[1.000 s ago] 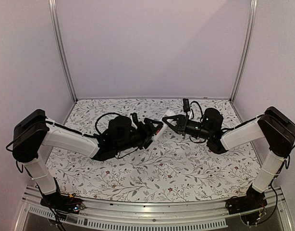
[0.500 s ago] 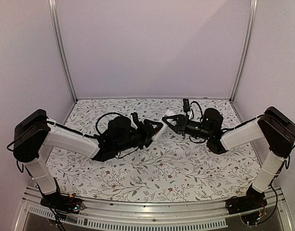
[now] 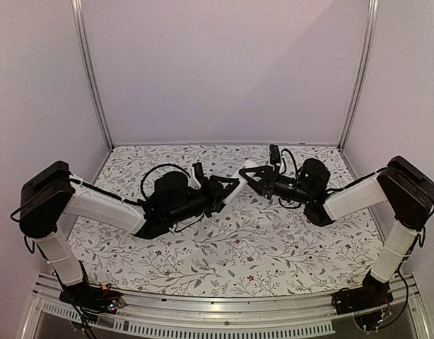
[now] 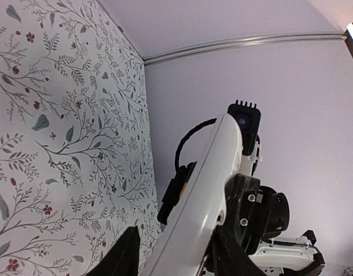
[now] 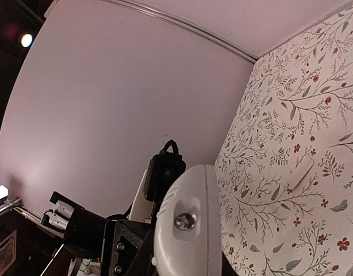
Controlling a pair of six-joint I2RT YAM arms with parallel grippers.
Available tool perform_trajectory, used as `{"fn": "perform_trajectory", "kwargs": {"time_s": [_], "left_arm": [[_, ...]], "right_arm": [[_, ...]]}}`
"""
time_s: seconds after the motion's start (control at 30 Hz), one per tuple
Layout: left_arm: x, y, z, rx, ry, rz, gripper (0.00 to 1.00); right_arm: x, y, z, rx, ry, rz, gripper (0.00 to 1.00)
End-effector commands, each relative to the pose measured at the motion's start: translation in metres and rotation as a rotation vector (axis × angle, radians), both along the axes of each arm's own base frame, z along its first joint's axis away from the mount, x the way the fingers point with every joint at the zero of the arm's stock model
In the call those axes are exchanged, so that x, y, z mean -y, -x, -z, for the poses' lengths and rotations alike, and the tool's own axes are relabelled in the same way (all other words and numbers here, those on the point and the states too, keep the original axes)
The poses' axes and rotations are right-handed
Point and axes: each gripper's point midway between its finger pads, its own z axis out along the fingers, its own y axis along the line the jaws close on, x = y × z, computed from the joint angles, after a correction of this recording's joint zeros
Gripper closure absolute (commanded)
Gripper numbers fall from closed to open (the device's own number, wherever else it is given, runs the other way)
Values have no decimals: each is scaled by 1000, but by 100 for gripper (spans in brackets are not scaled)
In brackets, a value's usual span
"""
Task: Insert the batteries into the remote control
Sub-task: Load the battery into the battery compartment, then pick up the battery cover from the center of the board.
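The white remote control hangs in the air between both grippers, above the table's back middle. My left gripper is part open around its lower end. In the left wrist view the remote runs up from my left gripper. My right gripper is shut on its upper end. The right wrist view shows the remote end-on, with a small clear bulb, above my right gripper. A dark piece with an orange spot sits against the remote's left edge; I cannot tell what it is. No battery shows.
The table has a floral cloth. A small white oblong piece lies flat on it below the right gripper. Plain walls with metal rails close in the back and sides.
Both grippers have risen a little with the remote between them. The left gripper has tilted its end upward toward the right gripper.
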Motion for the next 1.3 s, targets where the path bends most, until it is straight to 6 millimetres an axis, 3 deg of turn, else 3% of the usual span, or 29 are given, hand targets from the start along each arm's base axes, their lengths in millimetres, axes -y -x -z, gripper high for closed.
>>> {"fn": "perform_trajectory", "kwargs": {"time_s": [0.0, 0.33, 0.67, 0.7, 0.8, 0.97, 1.1, 1.27], "left_arm": [[-13, 0, 33, -41, -95, -19, 58], [-21, 3, 33, -4, -154, -21, 43], [-24, 6, 39, 0, -195, -13, 55], [-25, 6, 38, 11, -209, -10, 53], [-29, 4, 26, 72, -283, -12, 31], [-42, 4, 0, 204, -422, -12, 12], [-53, 6, -16, 308, -565, 22, 3], [-91, -5, -13, 373, -819, 31, 0]], "right_arm": [[5, -1, -31, 86, -86, -3, 100], [10, -5, -34, 72, -105, 2, 100], [9, -6, -36, 68, -111, -1, 100], [9, -6, -37, 68, -111, -2, 100], [9, -7, -35, 61, -101, -3, 100], [16, -11, -24, 43, -50, 9, 100], [23, -14, -12, 22, 0, 8, 100], [25, -9, 13, -16, 95, -13, 100]]}}
